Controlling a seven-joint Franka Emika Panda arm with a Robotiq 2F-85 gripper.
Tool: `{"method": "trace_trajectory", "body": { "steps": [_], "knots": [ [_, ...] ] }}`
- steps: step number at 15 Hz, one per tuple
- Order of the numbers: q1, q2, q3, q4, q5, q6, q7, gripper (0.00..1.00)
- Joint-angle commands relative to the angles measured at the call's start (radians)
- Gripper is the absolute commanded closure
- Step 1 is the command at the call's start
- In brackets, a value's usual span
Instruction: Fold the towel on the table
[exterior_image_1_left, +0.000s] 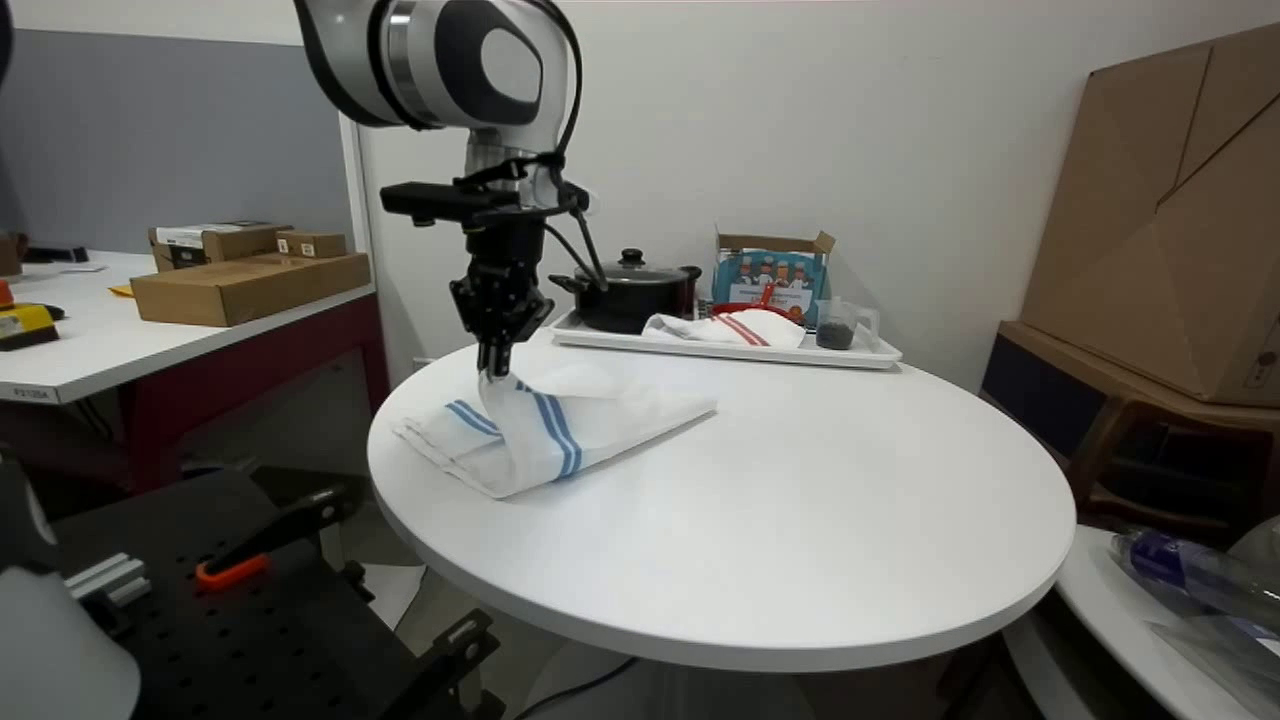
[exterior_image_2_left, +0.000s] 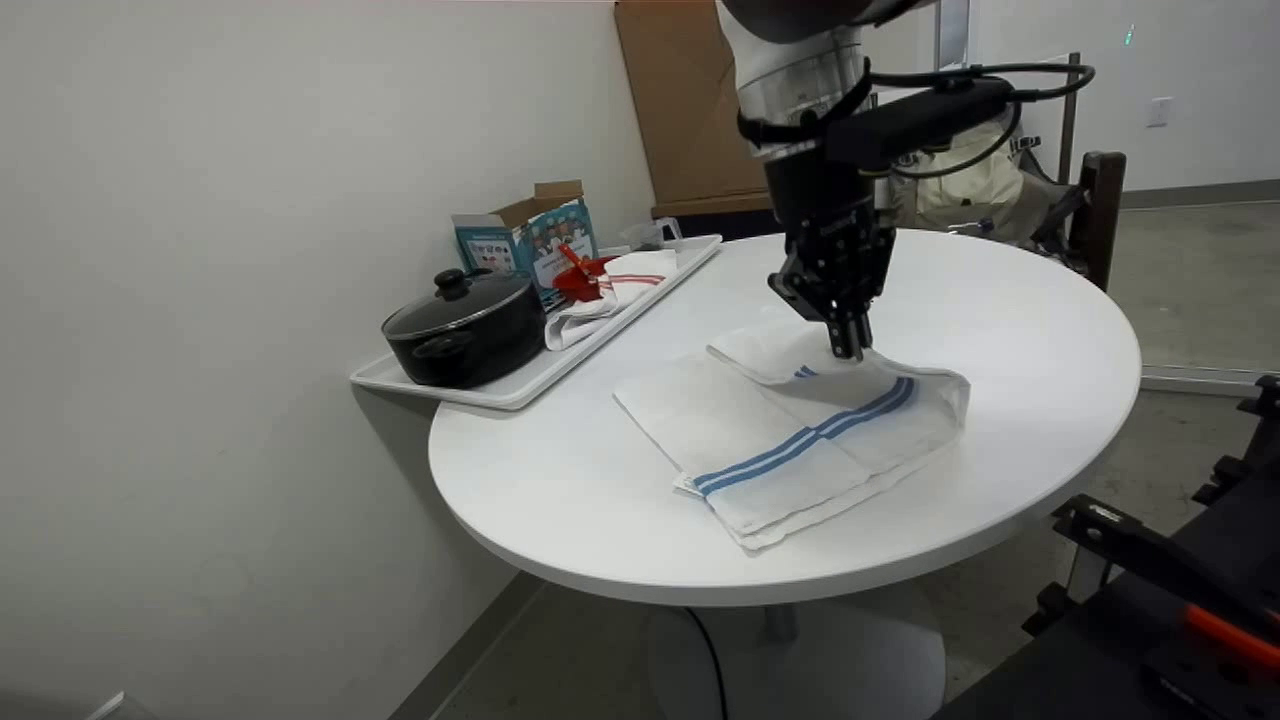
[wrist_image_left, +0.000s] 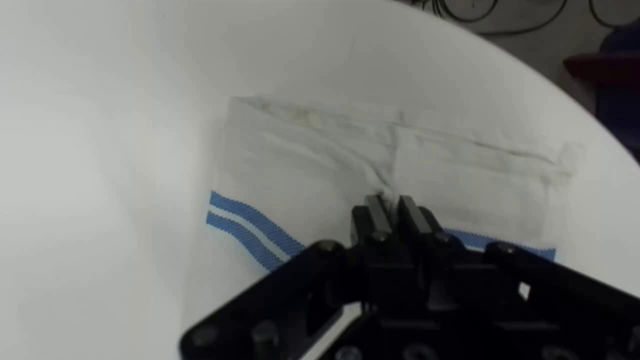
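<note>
A white towel (exterior_image_1_left: 630, 410) with blue double stripes lies partly folded on the round white table (exterior_image_1_left: 820, 520). In an exterior view, a flap of the towel (exterior_image_2_left: 900, 430) is pulled up from the table below my gripper (exterior_image_2_left: 852, 354). The fingertips point straight down, and a pinch of cloth rises into them. The wrist view shows my gripper (wrist_image_left: 392, 202) with its fingers nearly together and gathered towel cloth (wrist_image_left: 305, 160) between the tips. Creases run from that pinch toward the towel's far edge. The gripper body hides part of the blue stripes there.
Along the wall, a white tray (exterior_image_1_left: 870, 357) holds a black lidded pot (exterior_image_1_left: 630, 300), a red-striped cloth (exterior_image_1_left: 745, 328), a blue box (exterior_image_1_left: 770, 272) and a clear cup (exterior_image_1_left: 836, 330). A black perforated platform (exterior_image_1_left: 250, 600) stands beside the table. The towel lies near the table's edge.
</note>
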Motion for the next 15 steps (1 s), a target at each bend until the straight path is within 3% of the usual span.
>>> {"method": "trace_trajectory", "body": {
  "steps": [1, 3, 5, 11, 15],
  "knots": [
    [0.021, 0.022, 0.007, -0.034, -0.088, -0.092, -0.031, 0.66],
    [0.026, 0.040, 0.001, -0.028, -0.163, -0.171, -0.033, 0.58],
    [0.028, 0.050, 0.000, -0.021, -0.225, -0.227, -0.033, 0.43],
    [0.026, 0.045, -0.001, -0.022, -0.314, -0.258, -0.030, 0.01],
    [0.026, 0.042, -0.004, -0.011, -0.335, -0.230, -0.010, 0.00]
  ]
}}
